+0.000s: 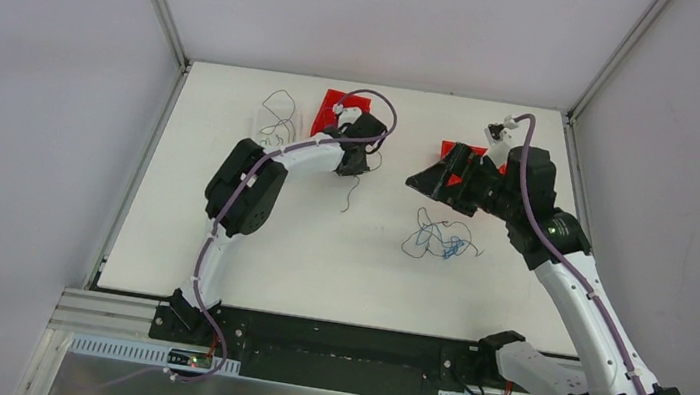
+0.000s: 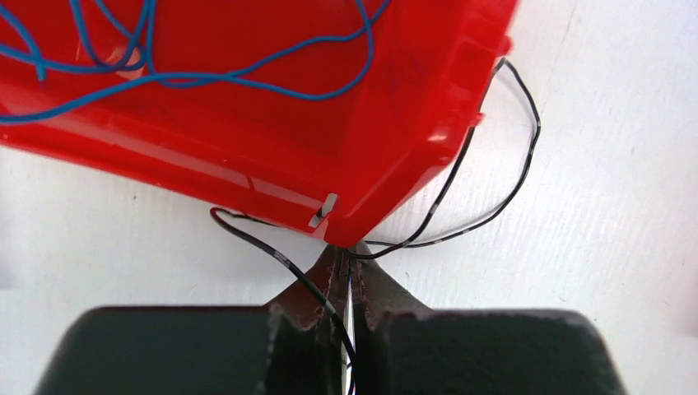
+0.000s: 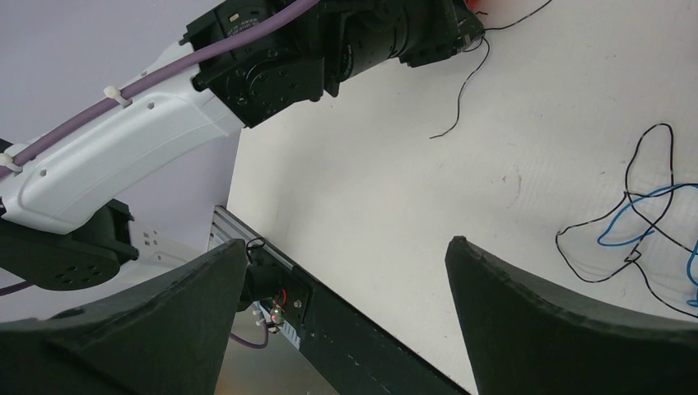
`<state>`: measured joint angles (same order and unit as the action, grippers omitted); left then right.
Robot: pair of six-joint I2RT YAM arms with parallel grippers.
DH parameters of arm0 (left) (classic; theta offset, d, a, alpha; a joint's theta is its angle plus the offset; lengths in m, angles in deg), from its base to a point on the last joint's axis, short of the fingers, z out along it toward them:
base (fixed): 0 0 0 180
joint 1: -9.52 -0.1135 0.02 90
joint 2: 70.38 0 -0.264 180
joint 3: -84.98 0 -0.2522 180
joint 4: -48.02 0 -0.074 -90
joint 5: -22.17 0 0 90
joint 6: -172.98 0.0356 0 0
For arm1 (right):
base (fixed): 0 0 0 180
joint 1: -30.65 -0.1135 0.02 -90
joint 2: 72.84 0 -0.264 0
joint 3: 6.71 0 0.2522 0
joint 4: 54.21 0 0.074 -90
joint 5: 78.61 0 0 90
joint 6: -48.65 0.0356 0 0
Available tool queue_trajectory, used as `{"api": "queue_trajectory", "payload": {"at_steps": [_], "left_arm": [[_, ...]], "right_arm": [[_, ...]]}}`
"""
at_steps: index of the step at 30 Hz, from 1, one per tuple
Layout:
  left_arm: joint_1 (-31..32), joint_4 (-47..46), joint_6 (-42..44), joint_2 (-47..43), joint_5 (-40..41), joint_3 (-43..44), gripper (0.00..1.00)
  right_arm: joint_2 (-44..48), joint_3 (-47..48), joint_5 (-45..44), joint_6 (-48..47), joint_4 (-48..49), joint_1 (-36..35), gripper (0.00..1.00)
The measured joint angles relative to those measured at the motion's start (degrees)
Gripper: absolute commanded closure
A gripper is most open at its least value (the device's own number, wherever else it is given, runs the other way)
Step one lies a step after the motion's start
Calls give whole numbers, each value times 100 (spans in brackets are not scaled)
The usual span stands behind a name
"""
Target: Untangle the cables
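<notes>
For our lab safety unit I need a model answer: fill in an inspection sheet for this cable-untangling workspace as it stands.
Surface: white table, nothing spilled.
Job's things: blue-and-black tangle on the table; black wire round a corner of the red bin; blue wires inside that bin; loose strand beside it.
Clutter: second red bin by the right arm.
Grippers: left gripper shut on the black wire; right gripper open, empty.
Cables: purple cables tied along the arms.
Surroundings: pale walls; metal frame rails; black front rail with small circuit boards.

2 arms, same build: left arm (image 1: 247, 185) and right arm (image 1: 577, 286) have white link shells, black joint housings, a purple cable (image 3: 197, 56) held by white zip ties (image 3: 115, 97), and left hand (image 2: 346, 271) / right hand (image 3: 346, 243) with chunky matte-black wedge fingers (image 3: 535, 329).
</notes>
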<state>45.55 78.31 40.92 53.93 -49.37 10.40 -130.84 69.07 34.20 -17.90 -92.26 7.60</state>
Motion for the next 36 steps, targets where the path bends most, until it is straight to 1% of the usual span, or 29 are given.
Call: {"api": "queue_trajectory", "payload": {"at_steps": [4,10,13,18,23,29,36], "left_arm": [[4,446,170,289,-66,560,100],[4,533,306,286,-146,586,100],[68,533,459,177,-168,448,100],[378,822,743,-422,-437,-234,100],[546,1331,1047,-1547,-673,-855,100],[118,1853,1429,-2820,-800,-898,100],[-920,2450,1781,-3720,-1104,-898,100]], "right_arm": [[4,0,20,2,0,0,6],[83,0,17,0,-2,22,6],[129,0,17,2,-2,31,6],[140,0,17,2,-4,44,6],[140,0,17,2,-4,66,6],[140,0,44,7,-4,70,6],[133,0,101,35,0,72,6]]}}
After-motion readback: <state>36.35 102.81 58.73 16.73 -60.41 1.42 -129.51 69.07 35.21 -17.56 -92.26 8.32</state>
